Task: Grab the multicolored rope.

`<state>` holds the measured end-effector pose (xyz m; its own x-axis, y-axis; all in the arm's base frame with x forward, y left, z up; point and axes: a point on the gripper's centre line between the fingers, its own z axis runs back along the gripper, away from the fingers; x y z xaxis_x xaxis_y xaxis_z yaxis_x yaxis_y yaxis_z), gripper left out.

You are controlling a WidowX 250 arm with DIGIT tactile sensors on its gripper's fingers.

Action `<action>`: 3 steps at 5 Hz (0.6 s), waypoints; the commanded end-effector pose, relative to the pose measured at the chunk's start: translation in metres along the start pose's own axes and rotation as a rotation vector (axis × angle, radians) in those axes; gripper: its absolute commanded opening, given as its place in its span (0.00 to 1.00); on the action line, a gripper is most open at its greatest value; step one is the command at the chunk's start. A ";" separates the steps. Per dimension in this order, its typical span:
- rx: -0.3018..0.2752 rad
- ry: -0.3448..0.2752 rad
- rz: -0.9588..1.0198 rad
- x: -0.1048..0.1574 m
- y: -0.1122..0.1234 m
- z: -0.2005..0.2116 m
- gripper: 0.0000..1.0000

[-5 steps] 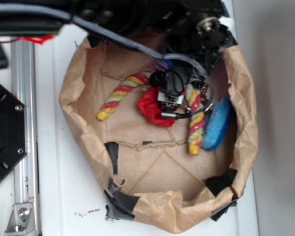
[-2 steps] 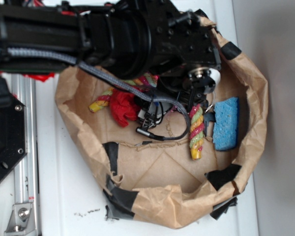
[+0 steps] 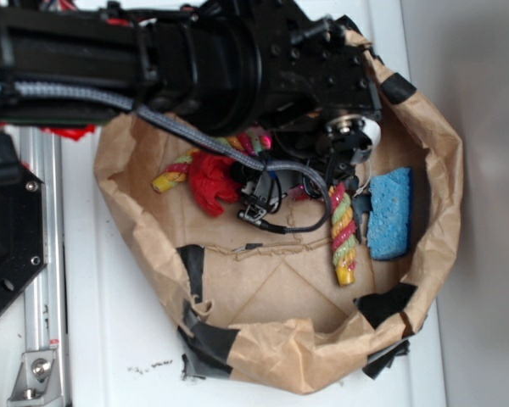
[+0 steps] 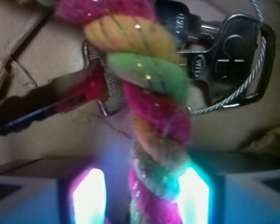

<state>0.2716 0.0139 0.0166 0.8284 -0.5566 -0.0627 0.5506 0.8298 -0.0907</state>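
On the far left of the exterior view a black plate point(image 3: 8, 246) and a metal rail point(image 3: 42, 254) lie on the white desk point(image 3: 110, 339). Right of them a brown paper bag point(image 3: 263, 348), its rim rolled down and patched with black tape point(image 3: 205, 339), sits open on the desk. Inside it, at the left, one yellow-tipped end of the multicolored rope point(image 3: 343, 233) shows beside a red cloth point(image 3: 210, 182). The black robot arm point(image 3: 237, 64) reaches in from the upper left and covers the rope's middle stretch. A grey cable point(image 3: 297, 222) loops below the arm. Further right the rope's other end hangs from under the arm's head, its yellow tip over the bag floor, just beside a blue sponge point(image 3: 390, 212) that lies against the right wall.

In the wrist view the rope point(image 4: 154, 121) runs down the middle between the two fingers point(image 4: 144, 196), whose lit pads point(image 4: 88, 196) stand on either side of it at the bottom edge. The fingers look nearly closed round the rope, though whether they press it cannot be told. Behind the rope, to the right, metal keys point(image 4: 224, 56) on a wire ring lie on the paper.
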 end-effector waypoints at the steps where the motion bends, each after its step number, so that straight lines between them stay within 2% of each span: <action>1: 0.023 -0.010 0.006 0.000 -0.003 0.007 0.00; 2: 0.032 -0.053 0.067 -0.005 0.003 0.026 0.00; 3: 0.094 -0.102 0.144 -0.009 0.001 0.065 0.00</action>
<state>0.2653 0.0181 0.0663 0.8986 -0.4379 -0.0284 0.4371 0.8989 -0.0304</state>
